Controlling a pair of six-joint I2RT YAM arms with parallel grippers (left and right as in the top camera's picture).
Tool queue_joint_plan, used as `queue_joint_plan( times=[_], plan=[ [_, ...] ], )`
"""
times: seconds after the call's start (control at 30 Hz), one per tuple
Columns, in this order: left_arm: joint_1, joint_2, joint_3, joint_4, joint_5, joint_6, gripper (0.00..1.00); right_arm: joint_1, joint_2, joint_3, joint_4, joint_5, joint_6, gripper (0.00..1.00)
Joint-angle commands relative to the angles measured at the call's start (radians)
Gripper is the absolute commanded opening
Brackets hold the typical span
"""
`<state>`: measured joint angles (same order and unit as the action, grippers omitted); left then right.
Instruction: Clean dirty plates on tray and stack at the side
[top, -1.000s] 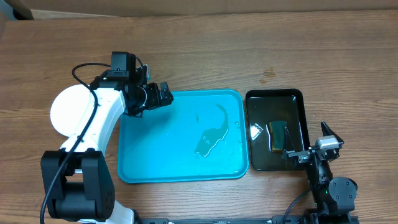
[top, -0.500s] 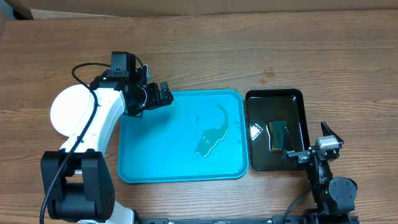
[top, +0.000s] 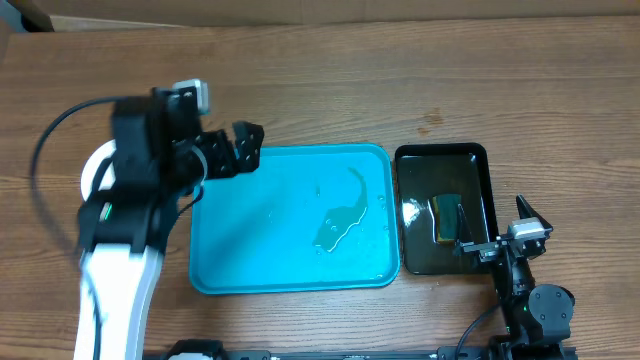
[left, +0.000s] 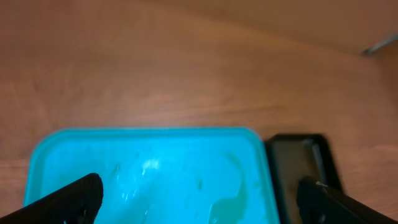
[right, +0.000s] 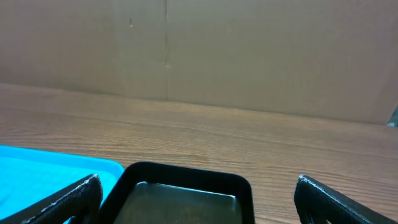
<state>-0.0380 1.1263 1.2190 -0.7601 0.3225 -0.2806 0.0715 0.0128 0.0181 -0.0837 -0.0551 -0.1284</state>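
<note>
Nearest the robot's base, the right tool (right: 199, 190) rests wide open and empty at the near edge of the black tray (top: 440, 150), just right of the blue tray (top: 215, 270), where the sponge (top: 446, 215) lies. The blue tray holds only a puddle (top: 340, 215). Over its far-left corner the left tool (top: 240, 150), blurred, gapes empty. The plates (top: 90, 178) sit on the tabletop left of the tray, mostly hidden by the arm. Cleaning looks finished; the left arm likely needs only parking.

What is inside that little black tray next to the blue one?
A yellow and green sponge lies in the black tray, whose floor looks wet and shiny. The right gripper, open, covers part of the tray's near right corner, so that bit cannot be seen.
</note>
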Motion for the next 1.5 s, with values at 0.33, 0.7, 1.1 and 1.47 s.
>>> queue_joint_plan(
  times=[0.33,0.7,1.1,1.47],
  plan=[
    [-0.002,-0.561,-0.095,0.001,-0.008,0.026,1.00,-0.006,-0.010,-0.010,0.003,0.001,-0.003,1.00],
    [-0.002,-0.991,-0.550,0.108,-0.128,0.026,1.00,-0.006,-0.010,-0.010,0.003,0.001,-0.003,1.00],
    [0.030,-1.123,-0.905,0.973,-0.306,-0.077,1.00,-0.006,-0.010,-0.010,0.003,0.001,-0.003,1.00],
    [0.089,-1.123,-1.123,0.989,-0.393,-0.173,1.00,-0.006,-0.010,-0.010,0.003,0.001,-0.003,1.00]
  ],
)
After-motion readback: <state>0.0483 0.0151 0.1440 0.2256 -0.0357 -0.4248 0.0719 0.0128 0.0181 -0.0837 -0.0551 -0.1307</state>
